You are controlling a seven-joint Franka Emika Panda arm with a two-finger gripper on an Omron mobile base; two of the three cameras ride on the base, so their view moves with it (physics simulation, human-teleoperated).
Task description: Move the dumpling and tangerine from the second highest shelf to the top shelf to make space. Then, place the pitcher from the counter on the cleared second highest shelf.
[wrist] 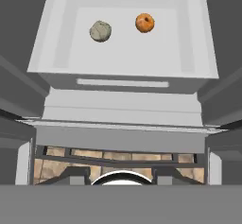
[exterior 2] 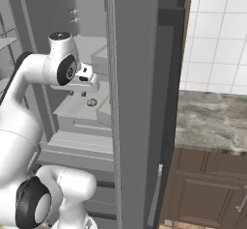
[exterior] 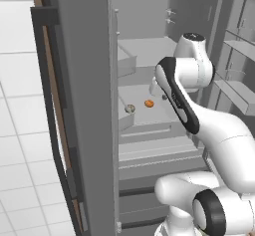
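second highest shelf (wrist: 61, 53) holds dumpling (wrist: 100, 31) at 11 o'clock, tangerine (wrist: 144, 22) at 1 o'clock, apart. my gripper (exterior 2: 87, 81) hovers above, cannot tell if spread. risk: both roll if nudged; raised rim may snag fingers.

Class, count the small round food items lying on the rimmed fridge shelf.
2: the dumpling and the tangerine lie apart on the shelf, dumpling on the left in the hand view.

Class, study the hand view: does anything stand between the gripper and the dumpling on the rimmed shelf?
Nothing visible does. The dumpling lies in the open on the second highest shelf, with the tangerine apart beside it, not in front.
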